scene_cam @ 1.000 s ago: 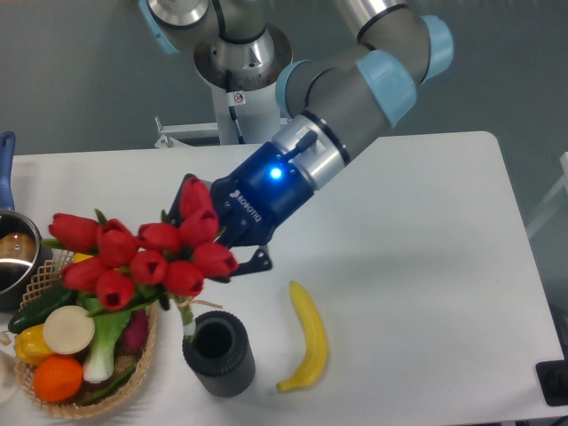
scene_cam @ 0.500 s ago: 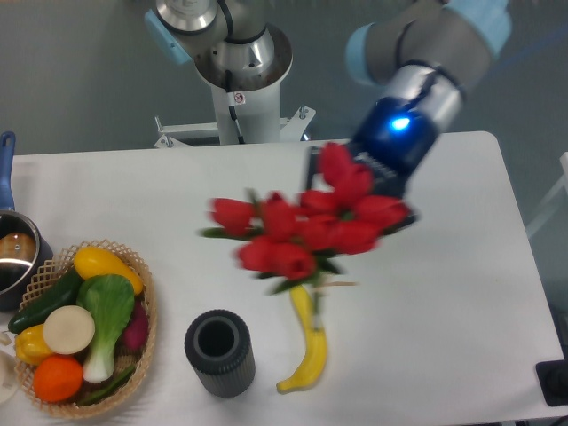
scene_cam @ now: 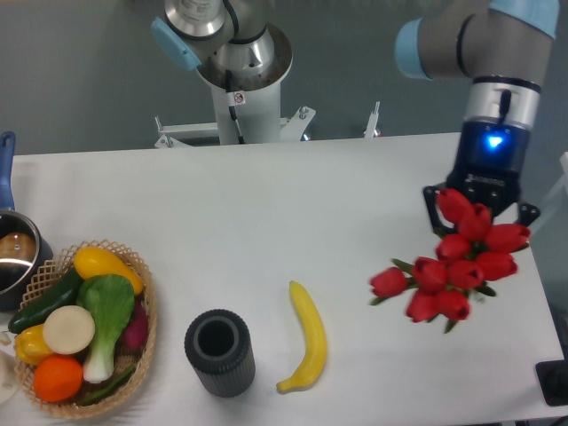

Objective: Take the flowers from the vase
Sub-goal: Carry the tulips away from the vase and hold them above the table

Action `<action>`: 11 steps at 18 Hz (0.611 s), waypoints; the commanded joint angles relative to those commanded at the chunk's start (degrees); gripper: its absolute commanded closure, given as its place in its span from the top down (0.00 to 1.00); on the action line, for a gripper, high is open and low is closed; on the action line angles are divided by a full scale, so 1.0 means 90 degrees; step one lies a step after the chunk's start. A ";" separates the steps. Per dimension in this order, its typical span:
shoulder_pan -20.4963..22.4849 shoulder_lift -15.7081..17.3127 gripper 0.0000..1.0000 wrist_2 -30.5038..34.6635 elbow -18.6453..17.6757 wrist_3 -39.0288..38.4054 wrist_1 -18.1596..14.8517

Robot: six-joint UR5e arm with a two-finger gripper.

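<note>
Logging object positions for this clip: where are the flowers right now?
The flowers hang from the gripper over the table's right side, right of the banana and far from the empty vase.

1 vase, 1 banana, 1 basket (produce-filled), 1 pot

The vase stands near on the tabletop, the basket to its left and the banana just right. The flowers hang far right, under the tool.
</note>
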 joint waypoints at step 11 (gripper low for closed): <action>-0.0477 0.0069 0.00 0.3290 0.0368 0.0010 -0.1657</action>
